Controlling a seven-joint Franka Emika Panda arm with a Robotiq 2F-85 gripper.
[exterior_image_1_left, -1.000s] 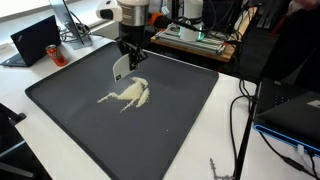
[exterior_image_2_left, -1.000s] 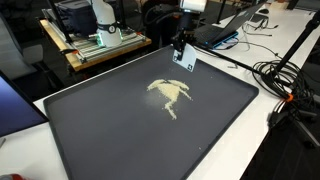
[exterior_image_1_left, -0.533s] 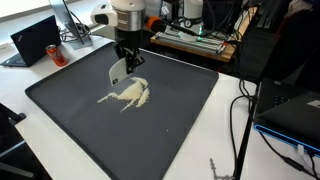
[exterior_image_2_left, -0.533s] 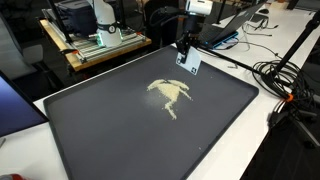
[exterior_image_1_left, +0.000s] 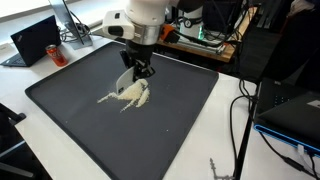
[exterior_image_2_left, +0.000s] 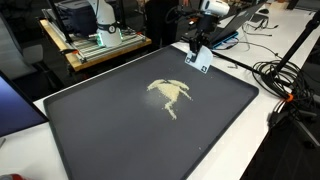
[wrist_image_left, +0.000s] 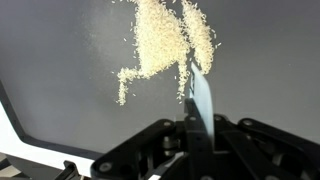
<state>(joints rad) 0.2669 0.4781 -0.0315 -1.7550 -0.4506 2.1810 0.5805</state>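
Scraper (wrist_image_left: 199, 95) lengthwise from tool (wrist_image_left: 194, 130), seemingly toward grains (wrist_image_left: 160, 45)

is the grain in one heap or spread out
Spread out: the grain lies in thin, branching streaks on the dark mat, with loose grains scattered around. The gripper, shut on a flat card, is beside it.

Finds tray (exterior_image_1_left: 90, 140) flat on surface (exterior_image_1_left: 225, 125). Locates grain pile (exterior_image_1_left: 130, 95) near tray's middle. Places blade (exterior_image_1_left: 127, 84), in pincer (exterior_image_1_left: 138, 70), above tray, near pile. Notes laptop (exterior_image_1_left: 35, 40) beyond tray's corner, on surface.
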